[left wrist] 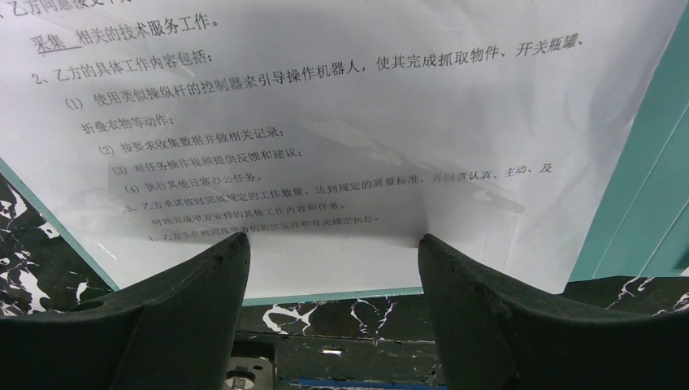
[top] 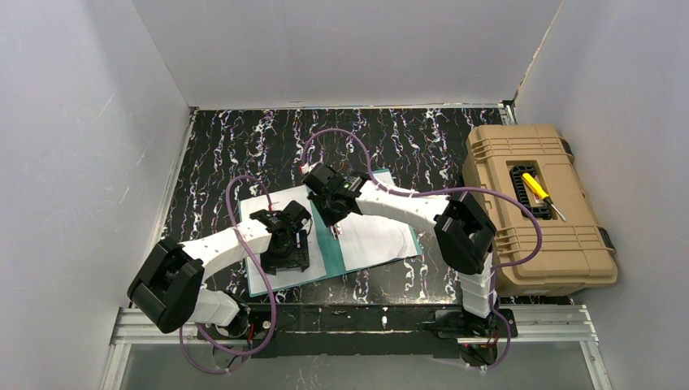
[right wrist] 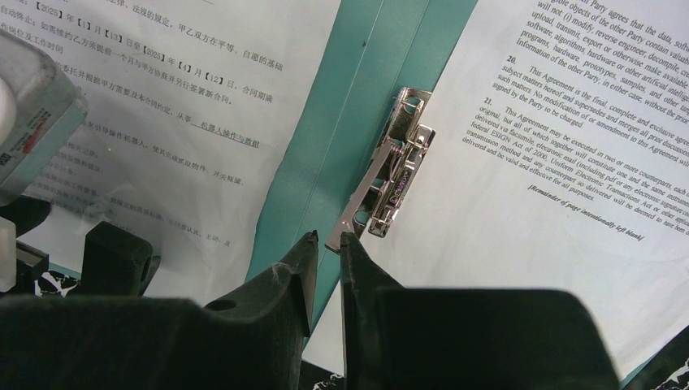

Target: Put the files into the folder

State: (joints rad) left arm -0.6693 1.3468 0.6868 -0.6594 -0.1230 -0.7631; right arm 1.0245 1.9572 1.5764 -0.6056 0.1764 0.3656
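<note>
The teal folder [top: 328, 242] lies open on the table. One white printed sheet [top: 262, 207] lies on its left half and another [top: 375, 236] on its right half. My left gripper [top: 288, 253] is open just above the left sheet [left wrist: 325, 106] near its front edge, with nothing between its jaws [left wrist: 333, 244]; teal cover [left wrist: 650, 187] shows to the right. My right gripper [right wrist: 327, 238] is shut to a narrow slit over the folder's spine [right wrist: 357, 89], its tips at the near end of the metal clip [right wrist: 390, 175]. English text covers the right sheet [right wrist: 552, 122].
A tan plastic toolbox [top: 536, 211] stands at the right with a yellow screwdriver [top: 540, 193] in its lid recess. White walls close in the black marbled table [top: 244, 146] on three sides. The left arm's wrist [right wrist: 32, 138] shows at the edge of the right wrist view.
</note>
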